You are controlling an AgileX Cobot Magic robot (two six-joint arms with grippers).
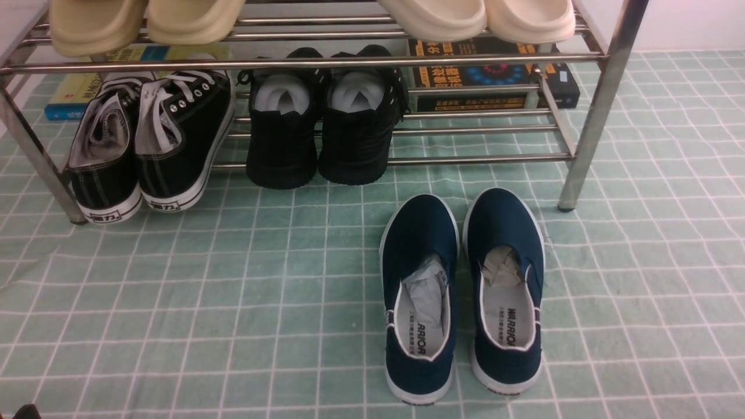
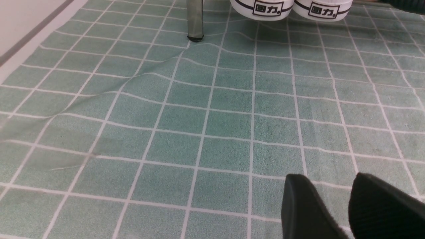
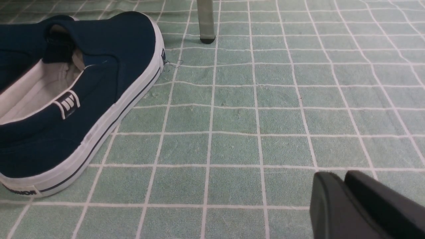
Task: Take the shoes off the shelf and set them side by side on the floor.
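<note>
Shoes (image 1: 463,291) sit side by side on the floor (image 1: 233,302) just before the shelf (image 1: 599,110), apparently set where the task wants them, long axes parallel, toes toward the shelf and heels toward the robot. The left gripper (image 2: 345,202) stands slightly open and empty; the right gripper (image 3: 342,196) looks nearly closed (holding nothing).

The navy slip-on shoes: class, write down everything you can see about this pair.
The navy slip-on shoes look like dark blue canvas, with white rubber soles, white-edged openings and white insoles printed "WARRIOR". Crumpled paper fills both toes. They stand upright, side by side with a narrow gap, on the green gridded floor sheet, toes pointing toward the chrome shoe rack and heels toward the camera. They sit just in front of the rack's right leg. Nothing but the sheet touches them.
</note>
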